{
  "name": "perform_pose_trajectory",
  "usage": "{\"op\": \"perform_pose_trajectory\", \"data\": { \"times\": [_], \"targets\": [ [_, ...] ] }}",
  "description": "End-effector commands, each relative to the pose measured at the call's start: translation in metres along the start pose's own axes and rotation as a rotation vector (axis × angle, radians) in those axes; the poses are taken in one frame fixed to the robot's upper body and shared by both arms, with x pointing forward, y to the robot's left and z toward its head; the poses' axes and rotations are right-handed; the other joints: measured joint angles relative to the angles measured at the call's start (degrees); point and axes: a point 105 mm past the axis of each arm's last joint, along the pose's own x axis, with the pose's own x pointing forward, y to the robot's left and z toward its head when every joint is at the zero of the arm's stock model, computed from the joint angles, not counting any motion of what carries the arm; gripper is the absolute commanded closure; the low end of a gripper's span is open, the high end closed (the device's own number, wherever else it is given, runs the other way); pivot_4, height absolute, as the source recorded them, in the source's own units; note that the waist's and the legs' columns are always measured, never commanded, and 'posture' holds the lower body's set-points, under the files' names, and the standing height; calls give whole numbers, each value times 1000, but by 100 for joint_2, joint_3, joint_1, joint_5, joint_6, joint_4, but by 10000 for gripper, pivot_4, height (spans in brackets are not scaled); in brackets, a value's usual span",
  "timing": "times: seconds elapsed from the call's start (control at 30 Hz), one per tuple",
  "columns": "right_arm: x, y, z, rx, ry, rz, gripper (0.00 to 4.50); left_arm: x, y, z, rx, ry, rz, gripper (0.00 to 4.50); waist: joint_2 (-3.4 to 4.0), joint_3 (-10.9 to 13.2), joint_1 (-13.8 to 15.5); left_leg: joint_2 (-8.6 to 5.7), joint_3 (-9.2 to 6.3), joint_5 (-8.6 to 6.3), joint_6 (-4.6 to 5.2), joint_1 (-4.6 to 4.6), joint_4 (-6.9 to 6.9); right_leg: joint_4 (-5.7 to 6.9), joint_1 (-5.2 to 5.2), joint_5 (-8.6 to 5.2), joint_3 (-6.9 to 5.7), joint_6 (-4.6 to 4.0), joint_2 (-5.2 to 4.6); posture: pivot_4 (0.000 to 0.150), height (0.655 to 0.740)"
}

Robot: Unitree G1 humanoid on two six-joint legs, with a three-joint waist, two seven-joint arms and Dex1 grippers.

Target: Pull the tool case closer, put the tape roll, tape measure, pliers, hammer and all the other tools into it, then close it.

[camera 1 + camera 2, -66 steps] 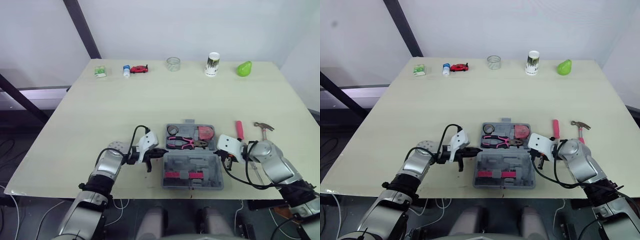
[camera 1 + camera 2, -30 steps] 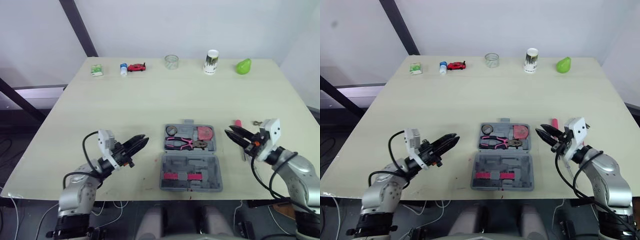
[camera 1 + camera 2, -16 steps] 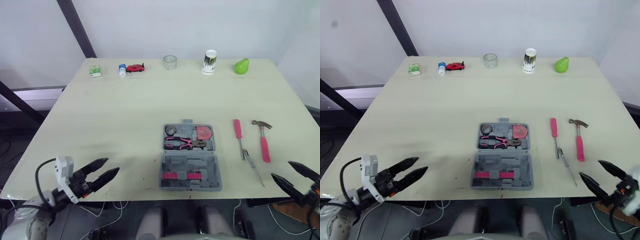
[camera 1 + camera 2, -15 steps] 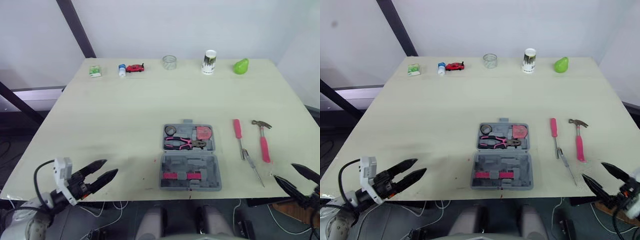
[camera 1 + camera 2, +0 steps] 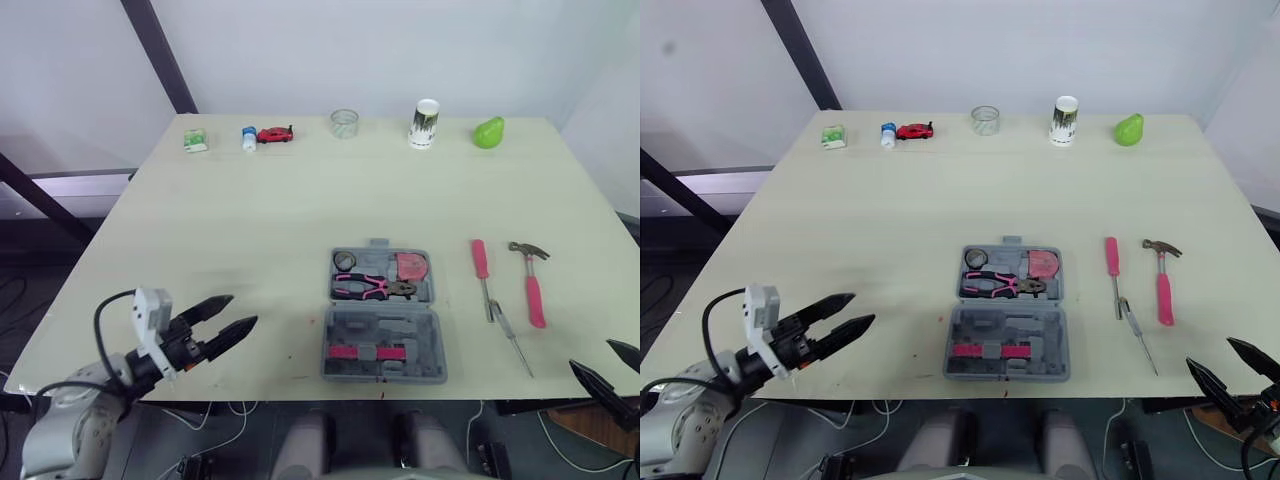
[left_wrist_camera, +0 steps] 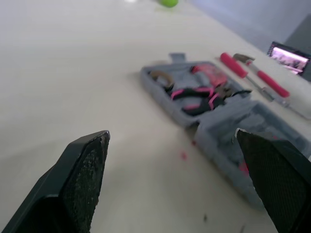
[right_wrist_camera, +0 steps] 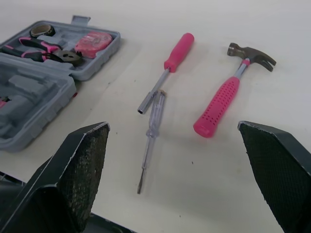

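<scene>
Both arms back from case flanks since earlier frames; left claw [image 5: 242, 309] now over near-left edge of desk [image 5: 250, 220], spread wide, empty. Right claw [image 5: 1208, 351] off near-right corner, also wide, empty. Tool case [image 5: 385, 325] open at middle of near edge, apparently already pulled close. Inside far half: tape roll [image 5: 345, 260], pliers [image 5: 372, 287], tape measure [image 5: 411, 266]. Left to do: hammer [image 5: 533, 285], pink screwdriver [image 5: 481, 268], clear-handled screwdriver [image 5: 512, 338] lie on desk between case and right edge; then close case.
</scene>
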Motion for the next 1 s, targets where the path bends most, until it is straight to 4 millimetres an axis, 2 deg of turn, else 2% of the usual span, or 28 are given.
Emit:
{"op": "perform_pose_trajectory", "data": {
  "times": [0.03, 0.23, 0.33, 0.43, 0.53, 0.6, 0.67, 0.83, 0.9, 1.0],
  "targets": [
    [10, 7, 21, -24, -71, 27, 409, 9, -12, 19, 39, -27, -89, 777, 2, 1, -15, 0, 1, 0, 0, 0, 0, 0, 0, 0, -2, 0, 7, 1500, 7400],
    [39, 15, 52, -55, -118, 61, 409, 27, -19, 41, 101, -37, -243, 777, 3, 5, -15, -2, 8, 1, 1, 3, 4, 7, 0, 1, -4, 1, 32, 1500, 7400],
    [52, 14, 58, -60, -98, 35, 409, 33, -20, 44, 117, -18, -298, 777, 1, 6, -17, -5, 6, 1, 1, 1, 7, 8, 0, 1, -1, 1, 42, 1500, 7400],
    [73, 28, 68, -91, -96, 57, 409, 47, -23, 53, 162, -7, -379, 777, -5, 10, -17, -7, 3, 1, 1, -1, 6, 10, 0, 1, 3, 2, 54, 1500, 7400],
    [94, 33, 62, -81, -13, 29, 409, 61, -39, 62, 208, -2, -481, 777, -8, 11, -24, -12, -2, 1, 1, -2, 8, 15, -1, 11, 2, 18, 64, 1500, 7400],
    [108, 35, 60, -5, 6, -12, 409, 66, -51, 66, 235, -1, -546, 777, -8, 11, -30, -12, -1, 1, 1, -1, 9, 15, -1, 12, 4, 18, 64, 1500, 7400],
    [116, 32, 52, -48, 106, -91, 409, 70, -62, 68, 241, -2, -598, 777, -8, 12, -48, -8, 0, 1, 1, -2, 9, 15, -2, 12, 7, 19, 64, 1500, 7400],
    [115, 39, 39, -52, 200, -66, 409, 71, -75, 68, 239, -1, -668, 777, -10, 13, -40, -11, -5, 1, 1, -10, 8, 14, -6, 13, 3, 22, 66, 1500, 7400],
    [112, 41, 22, -22, 227, -94, 409, 68, -79, 62, 260, 11, -707, 777, -13, 11, -44, -11, -2, 1, 1, -9, 9, 13, -6, 13, 5, 23, 66, 1500, 7400],
    [109, 42, 8, 33, 223, -121, 409, 60, -84, 57, 232, 38, -764, 777, -13, 11, -46, -8, -2, 1, 1, -9, 8, 14, -7, 12, 5, 22, 71, 1500, 7400]
  ]
}}
